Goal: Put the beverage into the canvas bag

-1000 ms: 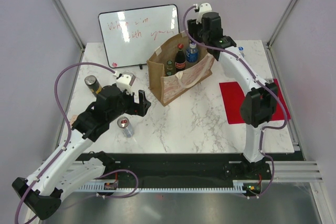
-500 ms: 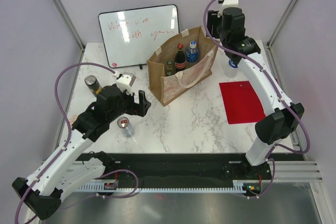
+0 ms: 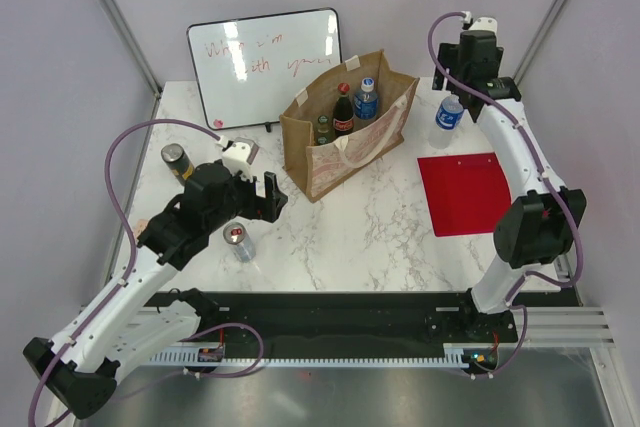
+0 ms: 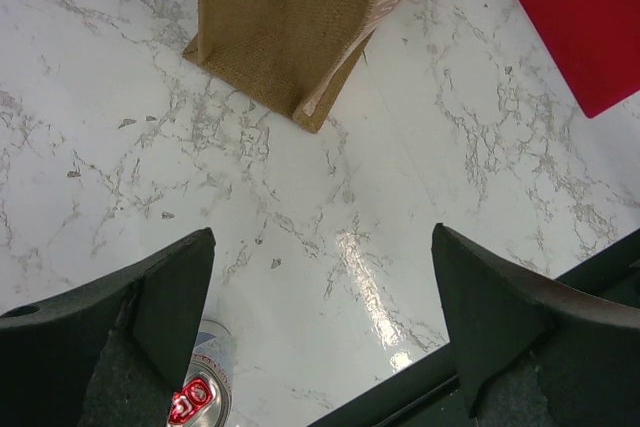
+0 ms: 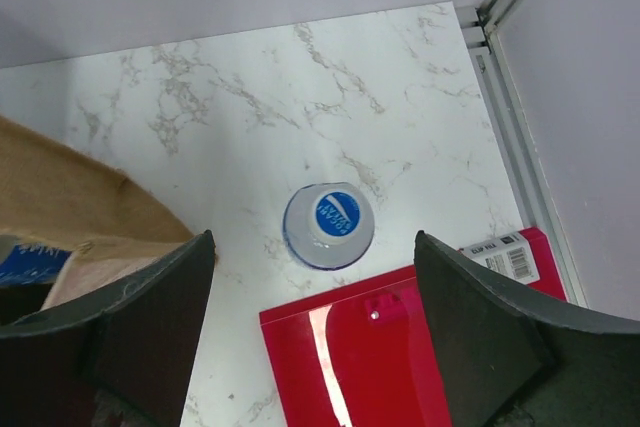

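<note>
The coarse woven canvas bag (image 3: 330, 162) stands upright on the glossy marble table (image 3: 380, 237), its mouth open. Right of the bag, with bare marble all round, a round blue-capped bottle (image 5: 329, 225) stands with its long axis vertical. The right gripper (image 5: 312, 242) hangs above the bottle, jaws spread and empty. The left gripper (image 4: 322, 237), in front of the bag, is spread too.

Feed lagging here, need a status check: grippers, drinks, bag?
Left gripper, right gripper open, empty. Blue-capped bottle upright on table below right gripper. Three bottles in canvas bag. Bag mouth unobstructed.
</note>
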Robot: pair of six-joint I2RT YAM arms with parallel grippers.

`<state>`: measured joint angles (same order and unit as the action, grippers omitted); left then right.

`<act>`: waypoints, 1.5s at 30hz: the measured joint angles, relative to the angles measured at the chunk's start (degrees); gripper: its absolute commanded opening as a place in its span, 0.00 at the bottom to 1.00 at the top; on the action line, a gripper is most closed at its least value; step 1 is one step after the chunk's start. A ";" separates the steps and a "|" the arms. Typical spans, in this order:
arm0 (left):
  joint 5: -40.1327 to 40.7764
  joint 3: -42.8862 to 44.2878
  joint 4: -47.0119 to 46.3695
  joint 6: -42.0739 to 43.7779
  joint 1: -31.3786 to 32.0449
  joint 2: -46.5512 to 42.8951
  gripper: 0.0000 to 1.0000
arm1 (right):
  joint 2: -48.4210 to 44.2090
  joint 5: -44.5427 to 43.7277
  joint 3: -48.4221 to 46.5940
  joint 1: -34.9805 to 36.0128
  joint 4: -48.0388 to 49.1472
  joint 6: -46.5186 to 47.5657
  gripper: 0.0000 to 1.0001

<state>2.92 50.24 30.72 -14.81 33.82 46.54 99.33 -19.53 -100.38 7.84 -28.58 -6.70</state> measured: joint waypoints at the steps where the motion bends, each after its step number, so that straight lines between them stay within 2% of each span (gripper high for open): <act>1: 0.00 0.00 0.00 0.02 0.00 0.07 0.96 | 0.07 0.20 0.15 -0.74 0.00 -0.09 0.88; 7: 0.02 0.00 0.02 0.35 0.00 0.74 0.96 | 3.10 4.24 0.31 -5.01 0.79 -0.20 0.90; 14: 0.07 -0.02 0.00 0.79 0.00 0.83 0.96 | 9.31 8.81 0.26 -6.34 0.79 0.79 0.90; 24: 0.09 -0.02 0.02 0.81 0.00 1.20 0.96 | 15.04 12.85 0.17 -6.95 0.79 2.36 0.84; 28: 0.07 -0.02 0.00 0.81 0.00 1.25 0.96 | 15.69 13.03 0.17 -6.99 0.79 3.06 0.68; 29: 0.09 -0.02 0.00 0.81 0.00 1.27 0.96 | 15.72 12.96 0.17 -6.99 0.79 3.34 0.57; 32: 0.07 -0.02 0.00 0.81 0.00 1.42 0.96 | 15.69 13.09 0.17 -7.06 0.79 3.45 0.38; 34: 0.07 -0.02 0.00 0.81 0.00 1.46 0.96 | 15.61 12.81 0.17 -7.06 0.83 3.43 0.30; 35: 0.07 -0.02 0.00 0.81 0.00 1.46 0.96 | 15.52 12.55 0.17 -7.06 0.74 3.19 0.22; 38: 0.04 -0.02 0.00 0.81 0.00 1.46 0.96 | 14.86 11.80 0.17 -6.93 -0.52 3.45 0.08; 39: 0.04 -0.02 0.00 0.81 0.00 1.46 0.96 | 14.36 11.72 0.17 -6.93 -1.46 3.43 0.05; 45: 0.02 -0.02 0.00 0.81 0.00 1.46 0.96 | 5.97 10.97 -0.15 -6.58 -6.69 3.30 0.02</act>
<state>2.94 50.22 30.72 -14.00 33.82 48.01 105.30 -8.56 -100.53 1.26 -35.27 -3.40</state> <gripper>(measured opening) 0.959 0.597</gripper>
